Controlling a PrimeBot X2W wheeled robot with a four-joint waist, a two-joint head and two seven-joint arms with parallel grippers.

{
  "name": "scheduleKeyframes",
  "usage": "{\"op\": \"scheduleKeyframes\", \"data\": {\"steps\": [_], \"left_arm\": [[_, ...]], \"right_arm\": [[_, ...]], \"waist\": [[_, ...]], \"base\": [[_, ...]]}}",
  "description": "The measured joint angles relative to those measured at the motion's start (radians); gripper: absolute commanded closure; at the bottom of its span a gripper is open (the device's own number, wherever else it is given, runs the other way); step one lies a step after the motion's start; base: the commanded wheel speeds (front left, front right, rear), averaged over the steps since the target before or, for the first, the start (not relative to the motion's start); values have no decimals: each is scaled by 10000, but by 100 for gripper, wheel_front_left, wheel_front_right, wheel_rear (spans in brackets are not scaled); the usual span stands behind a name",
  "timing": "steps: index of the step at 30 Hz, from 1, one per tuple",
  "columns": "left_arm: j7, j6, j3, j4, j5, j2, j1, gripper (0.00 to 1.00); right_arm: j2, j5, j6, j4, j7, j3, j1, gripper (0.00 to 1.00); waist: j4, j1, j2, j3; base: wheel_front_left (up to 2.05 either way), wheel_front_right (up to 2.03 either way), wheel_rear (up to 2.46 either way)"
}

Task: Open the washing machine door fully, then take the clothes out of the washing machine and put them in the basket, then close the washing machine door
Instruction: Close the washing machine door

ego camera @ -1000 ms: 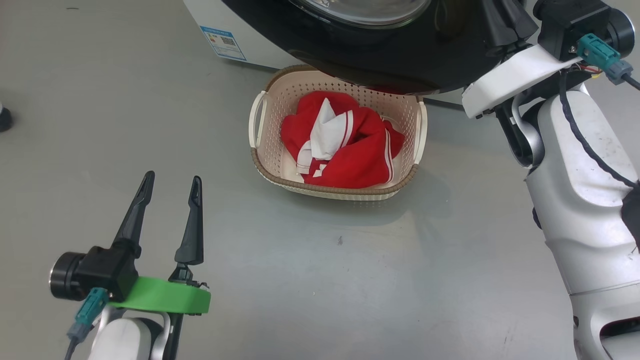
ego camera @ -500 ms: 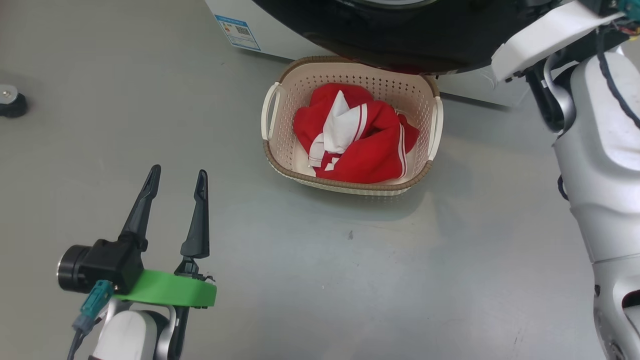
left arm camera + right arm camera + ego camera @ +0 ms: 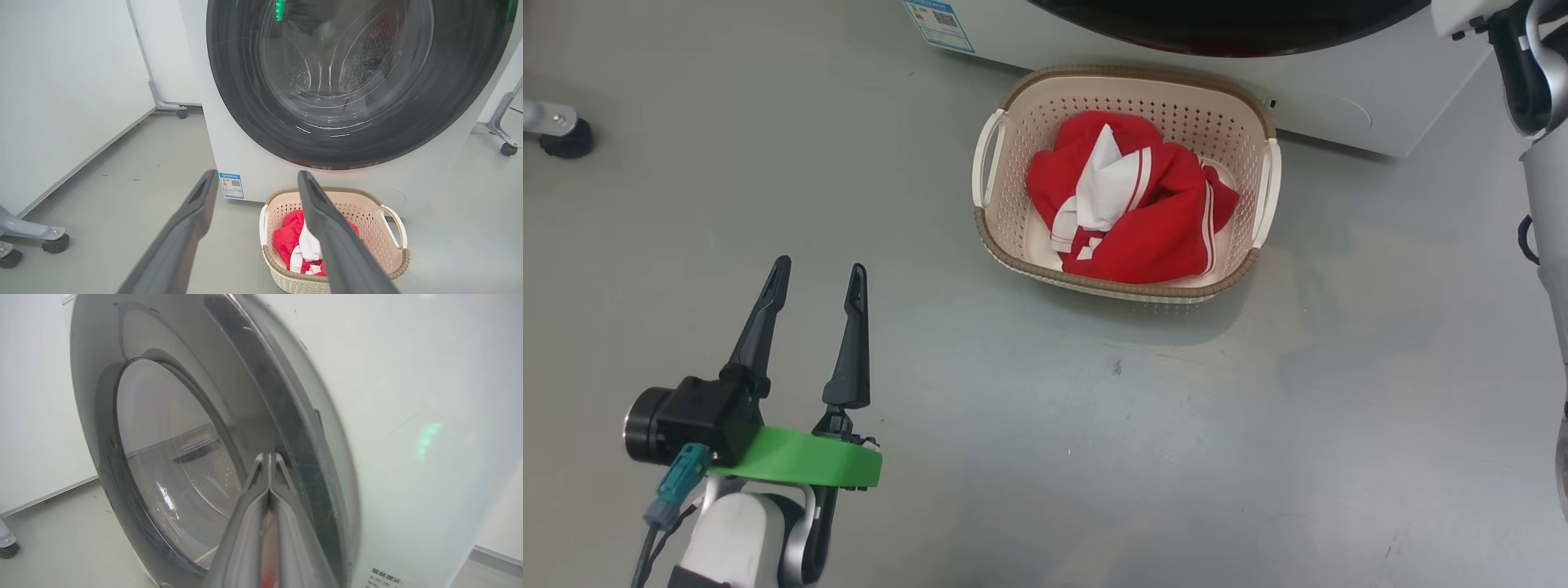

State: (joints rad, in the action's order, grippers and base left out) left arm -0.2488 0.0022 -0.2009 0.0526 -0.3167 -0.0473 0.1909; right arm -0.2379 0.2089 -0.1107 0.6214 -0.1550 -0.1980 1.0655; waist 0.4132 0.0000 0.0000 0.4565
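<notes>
left gripper (image 3: 819, 265), released and spread, hangs left of the basket (image 3: 1127, 287). right gripper (image 3: 268, 457), clenched empty, points at the washing machine door (image 3: 286, 416) above the basket. red-and-white clothes (image 3: 1160, 237) lie inside the basket, beside the washing machine (image 3: 1339, 106).

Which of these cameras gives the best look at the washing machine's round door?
The left wrist view: the washing machine door faces it almost square-on, glass clear. The head view catches a strip of its black rim at the top edge; the right wrist view sees it close and slantwise.
</notes>
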Motion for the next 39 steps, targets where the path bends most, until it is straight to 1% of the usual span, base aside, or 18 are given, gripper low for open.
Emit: {"op": "scheduleKeyframes", "data": {"steps": [6, 8, 10, 17, 23, 25, 26, 29, 31, 38, 39], "left_arm": [[-2, 0, 0, 113, -2, 15, 66, 0], [-2, 0, -4, 155, -6, 27, 107, 0], [-4, 0, -10, 201, -19, 33, 153, 0], [-4, 0, -17, 360, -79, 58, 221, 0], [-33, 0, -13, 533, -77, 67, 289, 0], [-33, 12, 21, 579, -69, 67, 289, 0], [-33, 12, 36, 579, -63, 67, 290, 0], [-33, 13, 63, 589, 19, 67, 290, 0], [-33, 13, 86, 600, 31, 67, 289, 0], [-33, 15, 171, 656, 194, 19, 228, 0], [-33, 15, 201, 658, 215, -6, 193, 0]], "right_arm": [[-228, -263, 6, 376, -96, -35, 241, 100], [-236, -259, 151, 481, -192, 17, 308, 100], [-238, -253, 196, 568, -272, 94, 361, 100], [-205, -247, 205, 943, -485, 71, 416, 100], [-27, -88, 155, 1202, -690, -92, 368, 100], [173, -77, 140, 1212, -798, -194, 241, 100], [255, -73, 69, 1206, -809, -255, 168, 100], [506, 36, 52, 1200, -884, -343, -217, 100], [596, 196, -17, 1189, -899, -339, -516, 100], [999, 546, -23, 991, -972, -297, -1635, 100], [1076, 562, -25, 963, -972, -290, -1814, 89]], "waist": [[99, 0, 0, 58], [113, 0, 0, 65], [123, 0, 0, 69], [116, 0, 0, 9], [38, 0, 0, -172], [-30, 0, 0, -293], [-62, 0, 0, -334], [-171, 0, 0, -474], [-256, 0, 0, -579], [-659, 0, 0, -996], [-731, 0, 0, -1057]], "base": [[0, 0, 0], [0, 0, 0], [0, 0, 0], [0, 0, 0], [0, 0, 0], [0, 0, 0], [0, 0, 0], [0, 0, 0], [0, 0, 0], [0, 0, 0], [0, 0, 0]]}}
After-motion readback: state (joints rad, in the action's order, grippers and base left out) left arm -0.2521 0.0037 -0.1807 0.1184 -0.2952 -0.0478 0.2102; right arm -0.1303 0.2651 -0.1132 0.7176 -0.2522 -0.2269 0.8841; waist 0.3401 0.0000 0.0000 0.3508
